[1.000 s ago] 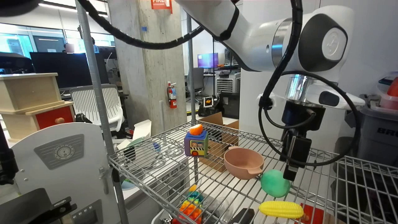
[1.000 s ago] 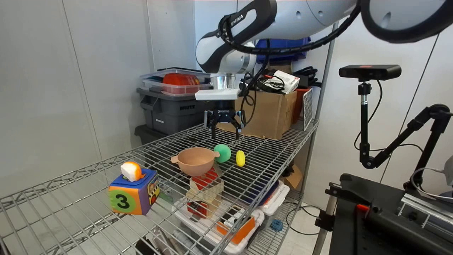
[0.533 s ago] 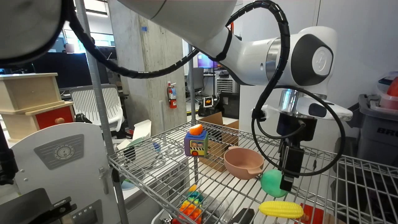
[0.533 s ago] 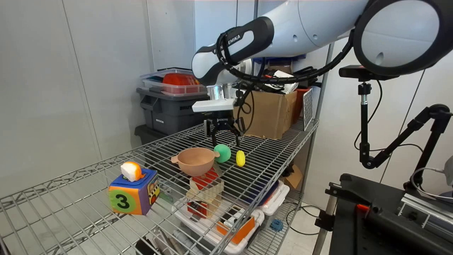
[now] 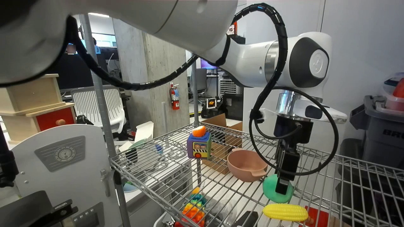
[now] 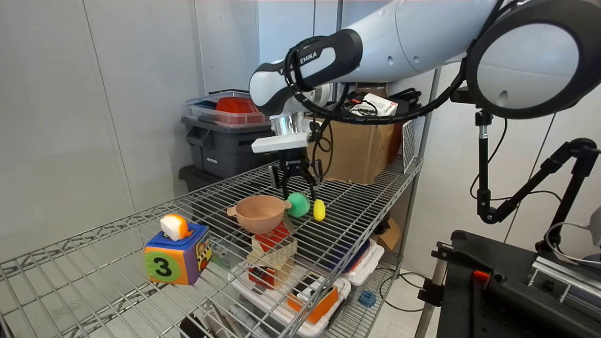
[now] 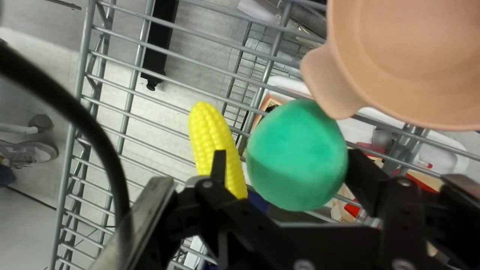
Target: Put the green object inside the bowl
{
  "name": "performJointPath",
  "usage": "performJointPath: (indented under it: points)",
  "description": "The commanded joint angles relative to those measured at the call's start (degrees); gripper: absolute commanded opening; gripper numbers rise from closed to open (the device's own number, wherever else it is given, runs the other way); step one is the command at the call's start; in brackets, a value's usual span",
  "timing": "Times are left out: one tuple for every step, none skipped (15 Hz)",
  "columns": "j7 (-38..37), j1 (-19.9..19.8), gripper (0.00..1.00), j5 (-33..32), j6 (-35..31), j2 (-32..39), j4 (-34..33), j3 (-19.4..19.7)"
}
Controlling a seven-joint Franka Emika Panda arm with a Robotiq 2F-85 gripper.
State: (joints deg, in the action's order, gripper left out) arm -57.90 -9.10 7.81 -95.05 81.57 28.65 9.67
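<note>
The green ball (image 5: 269,189) rests on a wire shelf between the bowl and a yellow corn cob; it also shows in the wrist view (image 7: 296,155). The pinkish-tan bowl (image 5: 243,170) stands upright beside it, with one handle close to the ball in the wrist view (image 7: 330,80). My gripper (image 6: 299,195) is lowered over the ball, fingers spread on both sides of it. In the wrist view the right finger meets the ball's edge; a gap shows between ball and left finger. The gripper is open. One finger is largely hidden in an exterior view.
The yellow corn cob (image 7: 210,127) lies close to the left finger. A soft cube (image 6: 171,263) with an orange-white piece on top stands beyond the bowl. A cardboard box (image 6: 352,150) stands at the far end of the wire shelf (image 6: 141,216).
My gripper has come down and towards the bowl side, from above the ball to around it. The ball has shifted slightly away from the bowl, towards the corn cob.
</note>
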Motion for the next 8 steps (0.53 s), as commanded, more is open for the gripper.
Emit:
performJointPath:
  points:
    - [-1.58,-0.95,0.49,-1.83,3.7,2.93,-6.2,-1.4]
    - [-1.74,-0.95,0.42,-2.08,3.92,3.18,-6.76,-1.32]
    - [-1.92,-0.9,0.34,-2.44,3.99,3.51,-7.34,-1.23]
    - [-2.03,-0.62,0.27,-2.81,2.62,2.24,-5.04,-1.1]
    - [-2.0,-0.38,0.21,-3.13,1.39,1.01,-2.83,-1.06]
    - [-2.05,-0.39,0.13,-3.45,1.0,0.98,-2.89,-0.99]
    - [-1.99,-0.39,0.08,-3.62,0.91,0.96,-2.93,-1.07]
    - [-1.89,-0.43,0.01,-3.74,0.89,0.88,-2.95,-1.08]
